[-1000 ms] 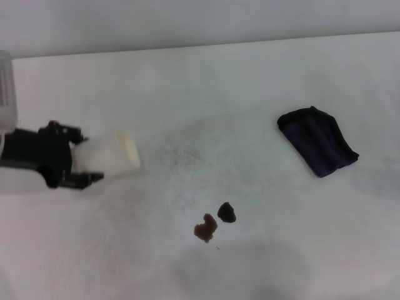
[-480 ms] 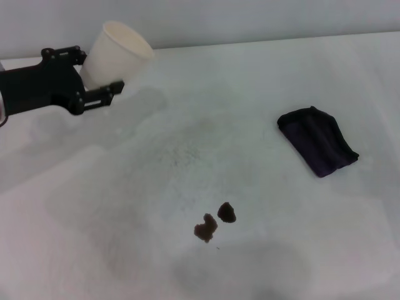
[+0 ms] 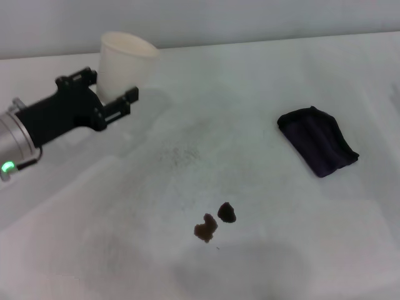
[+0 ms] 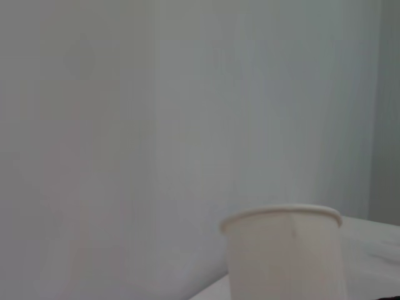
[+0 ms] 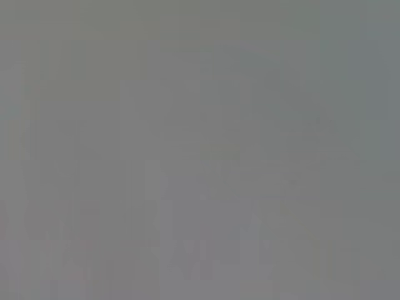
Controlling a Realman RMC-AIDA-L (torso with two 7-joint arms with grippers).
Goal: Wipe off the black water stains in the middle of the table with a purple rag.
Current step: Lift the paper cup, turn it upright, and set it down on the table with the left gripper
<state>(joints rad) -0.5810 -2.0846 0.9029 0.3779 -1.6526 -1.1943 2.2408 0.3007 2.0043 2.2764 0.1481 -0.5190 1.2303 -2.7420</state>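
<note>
Two black water stains [image 3: 205, 229] [image 3: 226, 212] lie side by side on the white table [image 3: 262, 87], near its middle front. The purple rag [image 3: 317, 141] lies bundled at the right, well apart from the stains. My left gripper [image 3: 112, 89] is at the back left, shut on an upright white paper cup [image 3: 126, 62], far from both the stains and the rag. The cup also shows in the left wrist view [image 4: 284, 253]. I cannot tell whether the cup's base touches the table. My right gripper is out of view; its wrist view shows only flat grey.
A faint grey speckled smudge [image 3: 181, 150] lies between the cup and the stains. The table's far edge meets a plain wall [image 3: 250, 19] behind the cup.
My left gripper lifted the cup from a sideways tilt at the left to the back left and turned it upright. The rag and the stains have not moved.
</note>
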